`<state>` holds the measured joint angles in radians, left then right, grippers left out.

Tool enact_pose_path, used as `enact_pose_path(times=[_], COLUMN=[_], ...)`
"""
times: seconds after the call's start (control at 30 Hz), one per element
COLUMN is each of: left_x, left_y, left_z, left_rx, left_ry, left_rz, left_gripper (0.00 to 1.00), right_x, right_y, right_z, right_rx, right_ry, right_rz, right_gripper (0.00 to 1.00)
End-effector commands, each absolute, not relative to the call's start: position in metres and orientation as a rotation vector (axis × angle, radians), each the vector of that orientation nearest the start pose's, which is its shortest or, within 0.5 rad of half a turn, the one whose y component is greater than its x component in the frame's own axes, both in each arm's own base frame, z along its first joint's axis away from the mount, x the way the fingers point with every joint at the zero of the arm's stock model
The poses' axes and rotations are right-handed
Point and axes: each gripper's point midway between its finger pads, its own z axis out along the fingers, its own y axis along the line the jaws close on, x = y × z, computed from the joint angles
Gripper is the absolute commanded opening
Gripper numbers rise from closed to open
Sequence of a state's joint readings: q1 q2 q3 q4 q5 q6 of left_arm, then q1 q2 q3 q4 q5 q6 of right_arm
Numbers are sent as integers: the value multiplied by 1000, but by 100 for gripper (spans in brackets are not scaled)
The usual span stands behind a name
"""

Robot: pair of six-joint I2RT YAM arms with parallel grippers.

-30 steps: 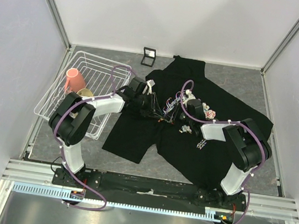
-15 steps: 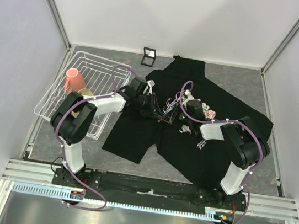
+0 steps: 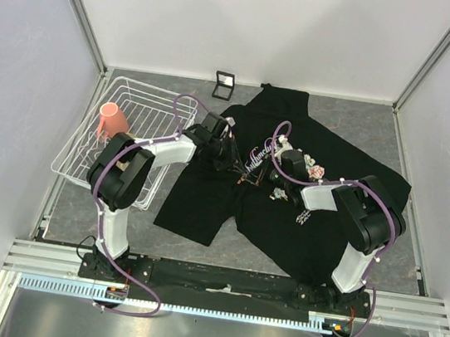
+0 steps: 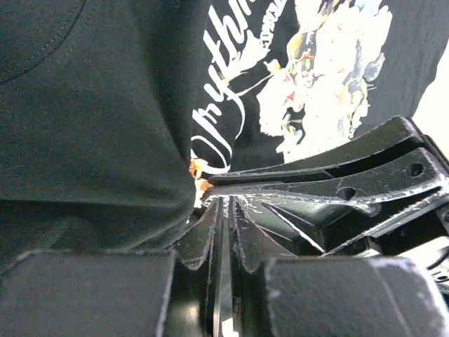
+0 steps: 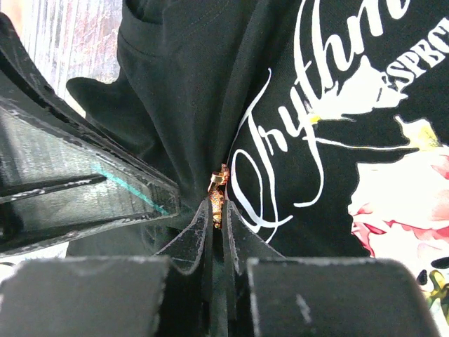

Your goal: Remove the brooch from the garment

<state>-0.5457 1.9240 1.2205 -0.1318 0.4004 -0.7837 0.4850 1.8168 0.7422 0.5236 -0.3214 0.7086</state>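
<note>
The black T-shirt (image 3: 318,223) lies spread on the table, with its rose print and white lettering. Both grippers meet over its chest. My right gripper (image 5: 218,205) is shut on the tiny orange brooch (image 5: 218,193), which sticks out of its tips beside the cursive lettering (image 5: 309,133). The shirt cloth (image 5: 189,91) folds in toward that spot. My left gripper (image 4: 225,202) is shut, its tips at a fold of the shirt (image 4: 91,140), right beside the brooch (image 4: 197,168). In the top view the left gripper (image 3: 234,160) and the right gripper (image 3: 260,169) nearly touch.
A white wire basket (image 3: 139,94) with a pink cup (image 3: 112,120) stands at the left, beside my left arm. A small black frame (image 3: 224,84) stands at the back. Walls close in on three sides.
My left arm's elbow has swung right and back, covering the basket's yellow cup. Both grippers stay together on the shirt's chest.
</note>
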Motion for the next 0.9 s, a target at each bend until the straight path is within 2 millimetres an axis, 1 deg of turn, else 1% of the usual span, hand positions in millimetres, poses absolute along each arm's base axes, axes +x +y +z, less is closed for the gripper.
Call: enact_pose_path(times=[0.0, 0.03, 0.23, 0.77, 0.87], left_x=[358, 358, 358, 360, 360], left_y=[-321, -320, -321, -329, -329], left_z=[57, 53, 50, 41, 37], left_rx=[-111, -117, -125, -135, -151], left_ry=[2619, 2631, 2637, 2656, 2675], left_rz=[-961, -947, -931, -937, -924], left_gripper=[10, 8, 5, 3, 2], right_x=[349, 349, 349, 346, 344], right_y=[279, 279, 279, 283, 286], right_z=[41, 41, 42, 43, 42], right_rx=[22, 23, 23, -13, -36], right_ry=[2231, 2231, 2227, 2224, 2233], right_rz=[1044, 1044, 1044, 1071, 1066], right_gripper=[0, 0, 0, 0, 0])
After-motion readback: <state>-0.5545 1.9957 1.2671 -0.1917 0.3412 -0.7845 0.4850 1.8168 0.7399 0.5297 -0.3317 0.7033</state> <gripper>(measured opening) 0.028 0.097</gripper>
